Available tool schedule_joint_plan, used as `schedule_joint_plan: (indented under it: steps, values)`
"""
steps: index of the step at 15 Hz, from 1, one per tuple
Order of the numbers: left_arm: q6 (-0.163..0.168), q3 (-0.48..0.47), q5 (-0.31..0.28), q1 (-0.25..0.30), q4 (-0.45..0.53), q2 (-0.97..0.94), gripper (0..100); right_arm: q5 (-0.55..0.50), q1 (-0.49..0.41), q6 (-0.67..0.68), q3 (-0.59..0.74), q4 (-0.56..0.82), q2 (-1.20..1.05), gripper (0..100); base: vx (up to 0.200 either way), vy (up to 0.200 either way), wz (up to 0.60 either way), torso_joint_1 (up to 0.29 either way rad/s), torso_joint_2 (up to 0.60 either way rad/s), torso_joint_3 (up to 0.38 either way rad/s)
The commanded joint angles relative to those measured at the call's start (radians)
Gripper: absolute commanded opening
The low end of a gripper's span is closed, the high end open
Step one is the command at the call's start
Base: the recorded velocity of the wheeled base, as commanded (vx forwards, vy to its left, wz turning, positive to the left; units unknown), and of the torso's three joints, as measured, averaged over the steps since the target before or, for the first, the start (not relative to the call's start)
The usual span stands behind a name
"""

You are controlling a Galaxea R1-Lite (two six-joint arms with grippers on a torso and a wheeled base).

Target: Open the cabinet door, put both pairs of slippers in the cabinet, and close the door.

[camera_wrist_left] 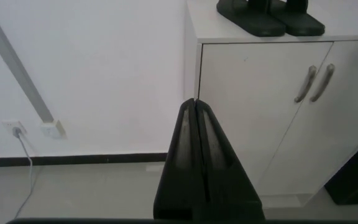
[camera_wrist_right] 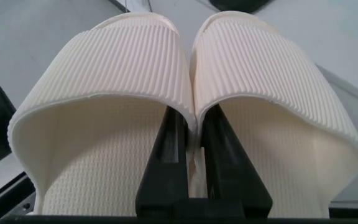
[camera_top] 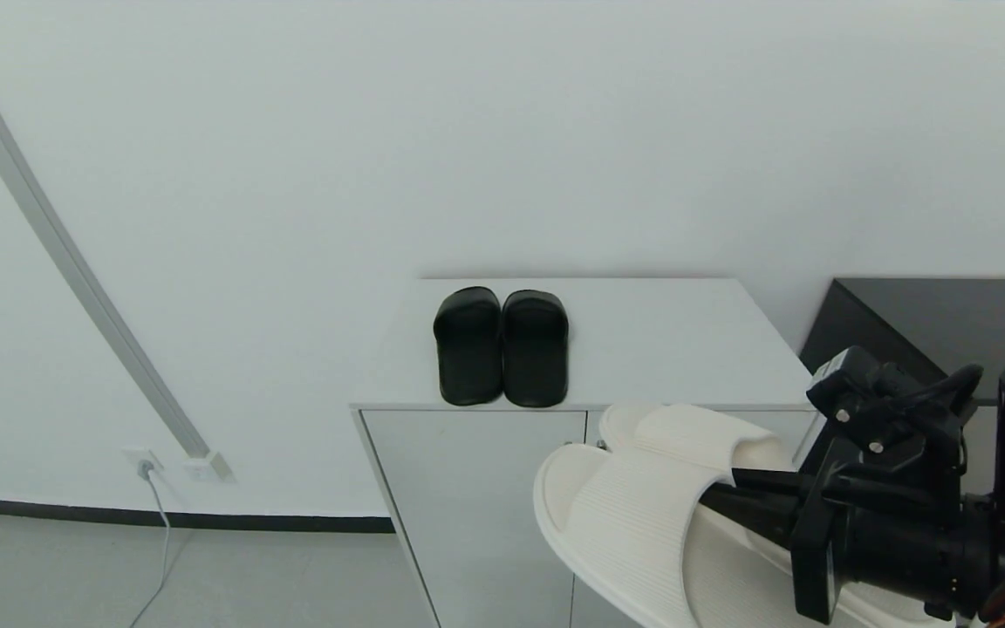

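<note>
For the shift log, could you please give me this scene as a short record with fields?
Cabinet doors: both shut
Black slippers: side by side on the cabinet top
White slippers: clamped together in the right pincer, in front of the doors
Left pincer: shut, empty
Stage: doors not yet opened

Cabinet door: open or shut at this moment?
Shut. Both doors lie flush across the front, their handles side by side at the seam.

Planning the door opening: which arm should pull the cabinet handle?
Left. The left gripper is empty and faces the cabinet handles; the right gripper is clamped on the white slippers.
</note>
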Motion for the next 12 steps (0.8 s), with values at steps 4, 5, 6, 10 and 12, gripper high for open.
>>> schedule_joint_plan:
  steps: [4,5,6,10,12]
  values:
    - [0.0,0.0,0.004,0.0,0.0,0.0,0,0.002,-0.007,-0.002,0.008,-0.001,0.003,0,-0.05,0.0,0.0,0.001,0.0,0.002]
    - [0.0,0.0,0.001,0.0,0.0,0.0,0,0.004,-0.007,-0.002,0.011,-0.001,0.004,0,0.0,0.0,0.0,0.0,0.0,0.0]
    - [0.002,0.0,0.001,0.0,0.0,0.0,0,0.004,-0.007,-0.002,0.013,-0.001,0.004,0,0.0,0.0,0.0,0.0,0.0,0.0]
    - [0.0,0.0,0.001,0.0,0.0,0.0,0,0.004,-0.007,-0.004,0.017,-0.003,0.003,0,0.0,0.0,0.0,0.0,0.0,0.0]
    - [0.002,0.0,0.001,0.0,0.0,0.0,0,0.005,-0.007,0.0,0.017,-0.003,0.01,0,0.0,0.0,0.0,0.0,0.0,0.0]
